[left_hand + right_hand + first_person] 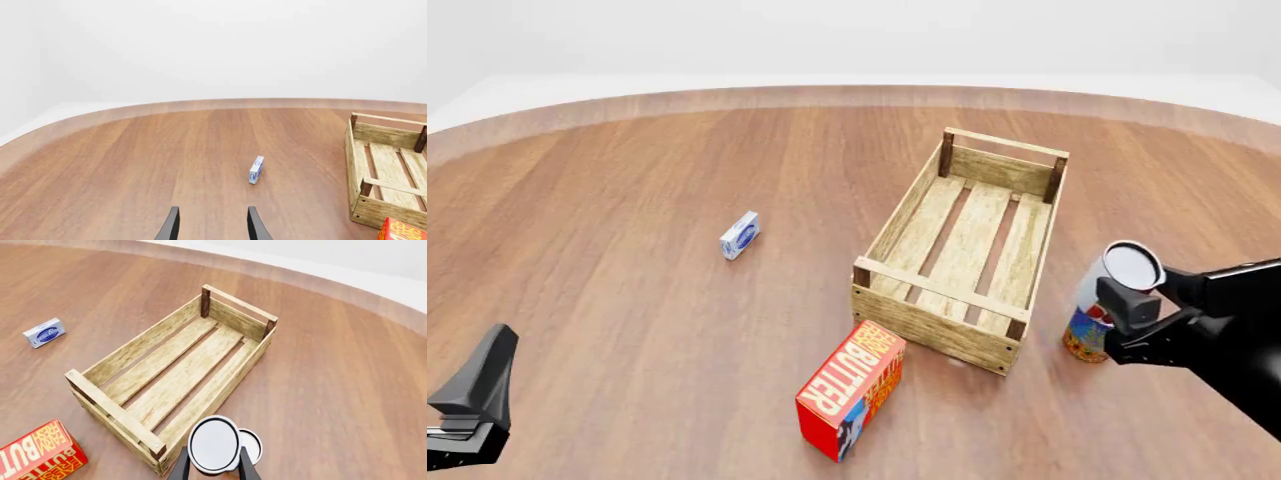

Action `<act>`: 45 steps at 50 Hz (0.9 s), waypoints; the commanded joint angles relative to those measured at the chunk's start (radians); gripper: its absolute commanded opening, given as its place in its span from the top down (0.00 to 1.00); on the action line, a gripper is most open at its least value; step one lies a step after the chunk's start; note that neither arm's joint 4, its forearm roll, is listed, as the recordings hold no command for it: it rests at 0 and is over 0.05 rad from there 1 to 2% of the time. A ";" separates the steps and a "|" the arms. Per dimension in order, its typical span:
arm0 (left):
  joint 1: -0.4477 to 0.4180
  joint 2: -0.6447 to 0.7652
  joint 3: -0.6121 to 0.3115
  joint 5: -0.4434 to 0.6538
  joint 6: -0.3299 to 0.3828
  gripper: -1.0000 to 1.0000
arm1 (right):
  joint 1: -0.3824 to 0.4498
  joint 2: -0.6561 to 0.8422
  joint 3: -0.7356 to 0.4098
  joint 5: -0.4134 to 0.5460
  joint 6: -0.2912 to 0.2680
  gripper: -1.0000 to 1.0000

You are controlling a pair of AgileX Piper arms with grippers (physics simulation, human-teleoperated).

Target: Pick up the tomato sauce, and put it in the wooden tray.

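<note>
Right tool (213,470) has its 2 fingers closed narrowly around the small cylindrical tomato sauce can with the silver-white top (213,442). In the front view the can hangs raised at the right of the frame, just off the near right corner of the large light-wood slatted tray (954,335), apart from its wall. Directly beneath sits a 2nd can with a blue-and-orange label (1085,338) on the brown wooden surface (627,200).

The carry probably calls for keeping the can high enough to pass over the tray's side rail, moving it toward frame left until it hangs over the middle slats, lowering it upright, then releasing; drifting low risks clipping the rail or the can below.

Left tool (212,227) rests at lower left, parted and empty.
</note>
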 commanded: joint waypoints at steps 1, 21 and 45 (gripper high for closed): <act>0.000 0.000 0.000 0.000 0.000 0.00 | 0.007 0.001 -0.035 0.012 0.017 1.00; 0.000 0.000 0.000 0.000 0.000 0.00 | 0.008 0.045 -0.110 0.039 -0.003 1.00; 0.000 0.000 0.000 0.000 0.000 0.00 | 0.014 0.144 -0.214 0.041 -0.025 1.00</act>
